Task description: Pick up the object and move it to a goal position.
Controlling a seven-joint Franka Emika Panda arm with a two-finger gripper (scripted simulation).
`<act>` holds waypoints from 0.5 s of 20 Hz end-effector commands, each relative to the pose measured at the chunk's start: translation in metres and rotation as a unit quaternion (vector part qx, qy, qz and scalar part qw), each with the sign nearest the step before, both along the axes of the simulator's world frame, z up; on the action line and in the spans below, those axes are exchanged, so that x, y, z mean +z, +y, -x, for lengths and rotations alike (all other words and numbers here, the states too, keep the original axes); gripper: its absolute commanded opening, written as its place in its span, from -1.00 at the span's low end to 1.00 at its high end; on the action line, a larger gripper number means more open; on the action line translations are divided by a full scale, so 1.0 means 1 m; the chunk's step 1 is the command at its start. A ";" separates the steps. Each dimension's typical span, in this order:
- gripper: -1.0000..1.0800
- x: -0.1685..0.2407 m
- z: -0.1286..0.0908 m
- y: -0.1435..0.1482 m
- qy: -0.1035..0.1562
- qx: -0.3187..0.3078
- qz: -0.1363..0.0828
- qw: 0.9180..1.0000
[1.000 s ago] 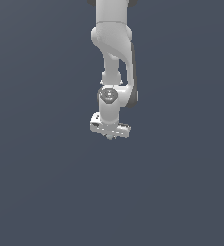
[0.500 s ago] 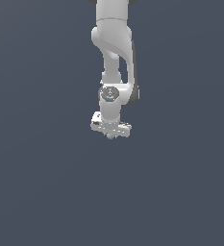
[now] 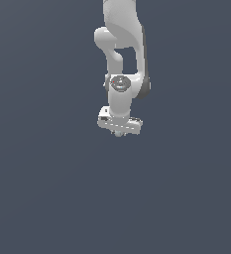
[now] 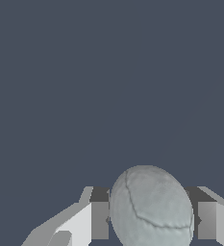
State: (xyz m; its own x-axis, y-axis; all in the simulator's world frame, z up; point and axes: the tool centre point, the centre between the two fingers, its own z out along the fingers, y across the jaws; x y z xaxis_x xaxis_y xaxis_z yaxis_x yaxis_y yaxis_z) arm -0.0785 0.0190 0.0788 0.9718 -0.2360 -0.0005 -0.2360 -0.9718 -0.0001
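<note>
White robot arm [image 3: 121, 59] hanging down from above against plain dark grey-blue. End effector [image 3: 119, 133] at its lower tip, closed around a pale grey-blue ball [image 4: 151, 207], held between two fingers [image 4: 100, 219] pressing on either side. Ball barely discernible in the exterior view.

Plain, even dark slate-grey backdrop [image 3: 42, 188] throughout

arm [image 3: 121, 44]: hanging vertical | end effector [image 3: 119, 133]: pointing down, clamped on ball [image 4: 151, 207]
</note>
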 end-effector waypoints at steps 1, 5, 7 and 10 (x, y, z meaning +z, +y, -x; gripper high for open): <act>-1.00 0.020 0.003 0.010 -0.001 0.000 0.000 1.000; -1.00 0.059 0.008 0.028 0.000 0.000 0.001 1.000; -1.00 0.080 0.010 0.038 0.000 0.000 0.001 1.000; -1.00 0.113 0.014 0.053 0.000 0.000 0.001 1.000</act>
State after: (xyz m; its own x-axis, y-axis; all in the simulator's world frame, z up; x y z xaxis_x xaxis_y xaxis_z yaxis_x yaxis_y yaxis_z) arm -0.0902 0.0648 0.1750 0.9717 -0.2360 0.0007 -0.2360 -0.9717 0.0008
